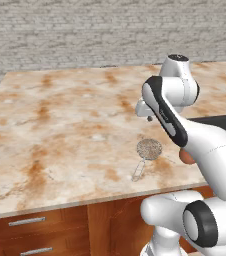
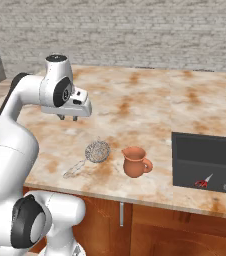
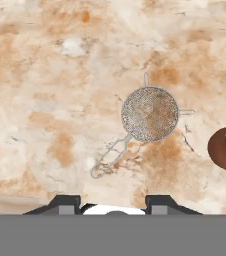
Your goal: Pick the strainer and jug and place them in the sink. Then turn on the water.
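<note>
Progress: nothing sunk yet | strainer [image 3: 149, 114] and jug [image 2: 135, 161] sat on tabletop [image 1: 60, 125] below my fingers [image 2: 68, 118], empty, gap unclear | sink [image 2: 205, 155] waiting, water untouched.

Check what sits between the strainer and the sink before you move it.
The jug stands on the counter directly between the strainer and the sink. A low sideways slide would hit it, so the strainer probably needs lifting over. Nothing visible lies between the gripper and the strainer.

Arm: bent at elbow, reaching forward, wrist turned down.
Gripper [image 2: 68, 118]: pointing downward, raised, holding nothing.
Fingers [image 3: 65, 204]: parted, gap between.
</note>
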Tool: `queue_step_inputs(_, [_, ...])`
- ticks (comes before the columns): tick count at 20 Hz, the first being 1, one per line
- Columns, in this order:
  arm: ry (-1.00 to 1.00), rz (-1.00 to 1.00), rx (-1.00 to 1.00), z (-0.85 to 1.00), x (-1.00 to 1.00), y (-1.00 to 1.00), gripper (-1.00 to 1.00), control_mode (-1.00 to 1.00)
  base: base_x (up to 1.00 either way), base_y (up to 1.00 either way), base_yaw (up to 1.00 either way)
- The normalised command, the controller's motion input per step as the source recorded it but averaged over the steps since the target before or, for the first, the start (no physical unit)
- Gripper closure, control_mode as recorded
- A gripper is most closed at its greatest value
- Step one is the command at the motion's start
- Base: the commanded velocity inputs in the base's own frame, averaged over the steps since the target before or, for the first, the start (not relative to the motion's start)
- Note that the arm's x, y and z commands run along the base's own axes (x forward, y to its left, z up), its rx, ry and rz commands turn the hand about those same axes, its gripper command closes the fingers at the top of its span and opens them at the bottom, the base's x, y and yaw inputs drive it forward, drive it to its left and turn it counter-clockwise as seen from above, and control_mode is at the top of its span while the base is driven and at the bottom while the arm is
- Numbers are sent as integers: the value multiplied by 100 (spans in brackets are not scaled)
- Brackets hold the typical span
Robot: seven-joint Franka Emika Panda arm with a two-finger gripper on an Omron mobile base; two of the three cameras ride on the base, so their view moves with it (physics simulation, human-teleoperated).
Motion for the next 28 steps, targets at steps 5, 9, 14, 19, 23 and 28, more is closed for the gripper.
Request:
queue_step_inputs(5, [0, -7, 0, -10, 4, 7, -100, -100, 0, 0, 0])
queue_step_inputs(9, [3, -34, 0, -52, 9, 14, -100, -100, 0, 0, 0])
queue_step_inputs(14, [10, -47, 0, -71, 6, -1, -100, -100, 0, 0, 0])
queue_step_inputs(19, [3, -25, 7, -53, 22, -6, -100, -100, 0, 0, 0])
queue_step_inputs(23, [5, -14, 5, -54, 34, 0, -100, -100, 0, 0, 0])
queue_step_inputs(28, [6, -4, 1, -49, 38, 0, -100, -100, 0, 0, 0])
